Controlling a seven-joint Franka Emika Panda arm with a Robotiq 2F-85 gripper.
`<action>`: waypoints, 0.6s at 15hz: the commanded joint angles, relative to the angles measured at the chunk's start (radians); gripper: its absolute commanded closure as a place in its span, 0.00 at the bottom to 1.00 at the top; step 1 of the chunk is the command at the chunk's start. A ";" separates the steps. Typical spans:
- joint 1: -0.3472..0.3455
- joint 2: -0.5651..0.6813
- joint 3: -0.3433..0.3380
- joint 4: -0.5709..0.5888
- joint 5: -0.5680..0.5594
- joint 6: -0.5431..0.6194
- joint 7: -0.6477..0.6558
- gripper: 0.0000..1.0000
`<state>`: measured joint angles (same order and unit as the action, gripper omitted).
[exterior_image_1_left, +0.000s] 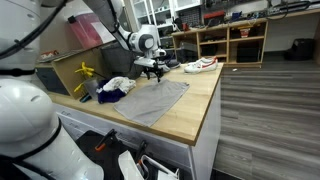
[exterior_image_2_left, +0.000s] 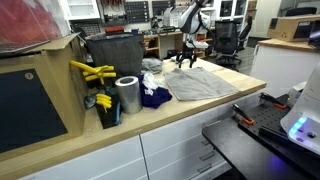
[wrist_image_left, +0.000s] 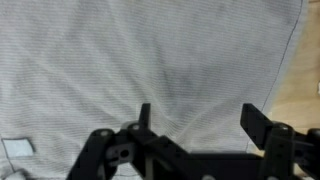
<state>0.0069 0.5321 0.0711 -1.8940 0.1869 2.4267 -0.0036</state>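
On the wooden table (exterior_image_2_left: 215, 108), starting at the left in an exterior view, a yellow tool (exterior_image_2_left: 90, 72) hangs over a box edge. A metal can (exterior_image_2_left: 127, 95) stands just beside it, and a dark blue cloth (exterior_image_2_left: 153, 97) lies bunched against the near left edge of the grey cloth (exterior_image_2_left: 197, 85). The grey cloth is spread flat across the middle of the table. The claw (exterior_image_2_left: 187, 60) hangs over the cloth's far end, pointing down. At this distance the tips blur into the clutter behind, so it cannot be told whether they touch the fabric. In the wrist view a small white tag (wrist_image_left: 17, 147) shows at the lower left, cut off by the frame edge. The grey cloth (wrist_image_left: 150, 50) fills nearly everything, with soft creases running in toward the gap in the claw (wrist_image_left: 198, 115). The claw's two fingers (wrist_image_left: 145, 112) stand well apart with nothing between them but the fabric below. At the far right a strip of bare table (wrist_image_left: 312, 90) shows past the cloth's hem. The other exterior view shows the claw (exterior_image_1_left: 152, 70) above the far edge of the grey cloth (exterior_image_1_left: 150, 102), and the hem there is in plain view below it.
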 joint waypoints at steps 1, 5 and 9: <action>0.005 0.065 0.002 0.111 0.024 -0.007 0.060 0.42; 0.003 0.119 0.008 0.181 0.045 -0.007 0.089 0.72; 0.001 0.180 0.017 0.237 0.075 -0.003 0.108 0.99</action>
<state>0.0093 0.6593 0.0758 -1.7205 0.2305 2.4267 0.0724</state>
